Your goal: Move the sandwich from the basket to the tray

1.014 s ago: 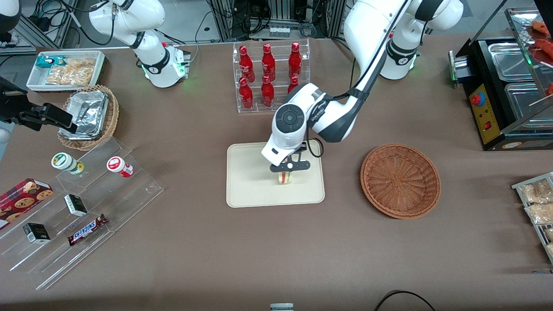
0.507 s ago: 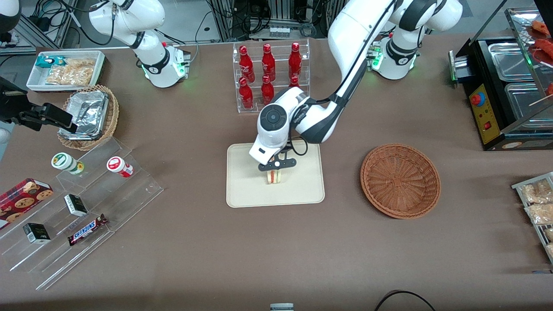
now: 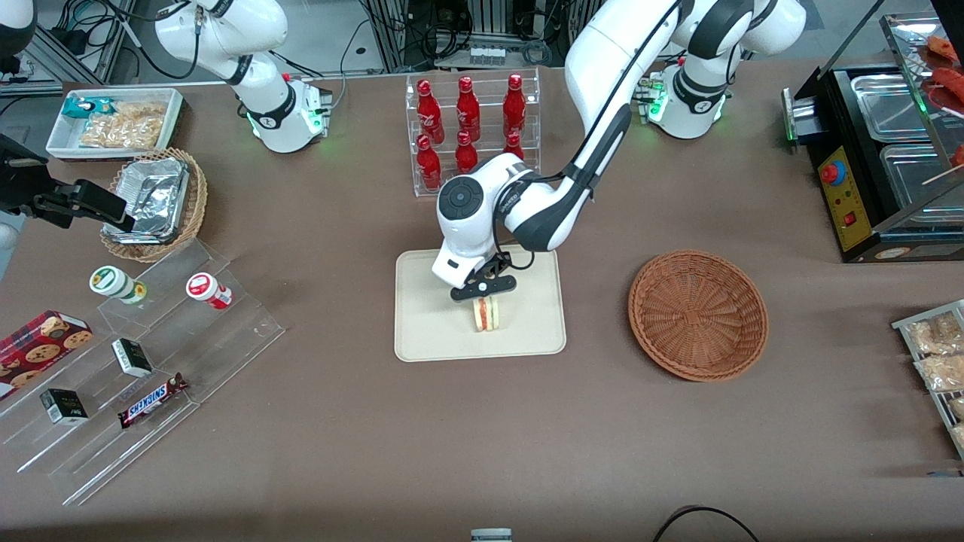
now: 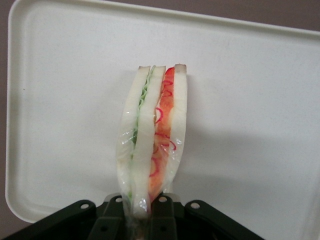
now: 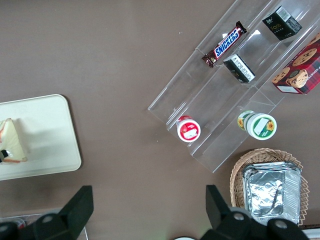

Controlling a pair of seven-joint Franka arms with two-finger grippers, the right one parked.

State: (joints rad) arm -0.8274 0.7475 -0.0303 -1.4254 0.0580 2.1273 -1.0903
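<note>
The tool hangs over the tray, pinching the sandwich by one end; the wedge stands on the tray with its cut edge up. From the front, only a small pale block with a red and green stripe shows under the black fingers. The wrist view adds the detail: the sandwich is three white bread slices in clear, glossy wrap, green filling in one gap and red in the other, its end squeezed between the dark pads over the smooth cream tray. The right wrist view catches the sandwich from the side as a triangle. The basket, round, shallow, reddish-brown wicker, sits on the brown counter toward the working arm's end.
</note>
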